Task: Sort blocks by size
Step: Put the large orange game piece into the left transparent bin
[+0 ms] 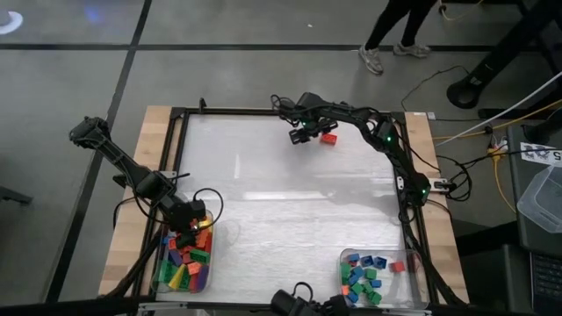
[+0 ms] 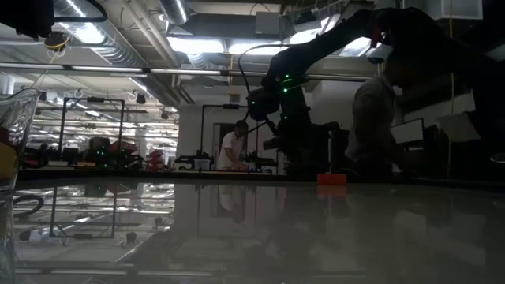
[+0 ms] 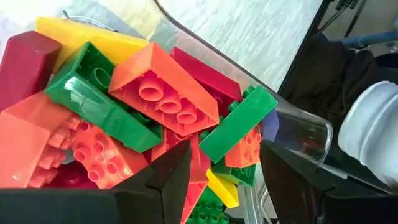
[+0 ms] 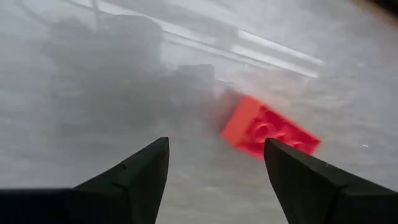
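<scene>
A single red block (image 1: pixel 329 138) lies flat on the table near its far edge, seen again as the red block (image 4: pixel 270 127) and, low across the table, the red block (image 2: pixel 331 179). My right gripper (image 1: pixel 301 136) hangs just left of it, pointing down, open (image 4: pixel 214 168), with only bare table between its fingers. My left gripper (image 1: pixel 195 219) hovers open (image 3: pixel 224 168) over the far end of the left tray (image 1: pixel 172 279), above a pile of long red, orange, green and yellow blocks (image 3: pixel 161 93). Nothing is pinched between its fingers.
A second clear tray (image 1: pixel 420 283) at the near right holds several small blue and green blocks (image 1: pixel 360 276) and a red one. A dark frame (image 1: pixel 263 111) borders the white table top. People stand beyond the far edge. The table's middle (image 1: pixel 281 211) is bare.
</scene>
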`<state>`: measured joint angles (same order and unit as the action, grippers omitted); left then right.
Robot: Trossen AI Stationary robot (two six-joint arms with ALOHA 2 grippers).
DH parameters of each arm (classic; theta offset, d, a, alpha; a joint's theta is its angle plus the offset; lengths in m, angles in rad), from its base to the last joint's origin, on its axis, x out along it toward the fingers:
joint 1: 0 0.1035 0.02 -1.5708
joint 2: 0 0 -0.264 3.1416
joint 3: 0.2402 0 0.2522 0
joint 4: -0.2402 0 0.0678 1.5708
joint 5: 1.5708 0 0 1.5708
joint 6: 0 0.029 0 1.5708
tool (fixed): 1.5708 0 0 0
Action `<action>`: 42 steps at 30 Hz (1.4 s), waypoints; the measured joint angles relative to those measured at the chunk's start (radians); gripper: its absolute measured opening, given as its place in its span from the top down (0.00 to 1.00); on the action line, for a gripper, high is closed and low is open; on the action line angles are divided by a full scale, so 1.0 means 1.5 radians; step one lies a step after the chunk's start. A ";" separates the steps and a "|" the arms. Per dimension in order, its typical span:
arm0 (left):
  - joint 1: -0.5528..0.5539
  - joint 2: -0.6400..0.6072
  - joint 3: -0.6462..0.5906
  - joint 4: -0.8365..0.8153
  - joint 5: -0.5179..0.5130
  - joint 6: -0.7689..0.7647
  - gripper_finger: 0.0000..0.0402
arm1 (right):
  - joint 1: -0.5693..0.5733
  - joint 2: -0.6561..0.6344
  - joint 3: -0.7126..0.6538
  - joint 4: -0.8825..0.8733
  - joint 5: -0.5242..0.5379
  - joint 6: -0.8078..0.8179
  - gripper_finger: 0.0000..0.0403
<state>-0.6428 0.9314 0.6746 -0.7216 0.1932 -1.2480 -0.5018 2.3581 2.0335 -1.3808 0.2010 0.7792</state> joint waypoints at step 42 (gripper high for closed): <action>0.000 0.000 0.000 0.000 -0.003 0.030 0.55 | -0.020 0.005 0.000 -0.025 -0.007 -0.012 0.35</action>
<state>-0.6430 0.9314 0.6746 -0.7216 0.1882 -1.2037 -0.5312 2.3650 2.0335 -1.4178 0.1905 0.7612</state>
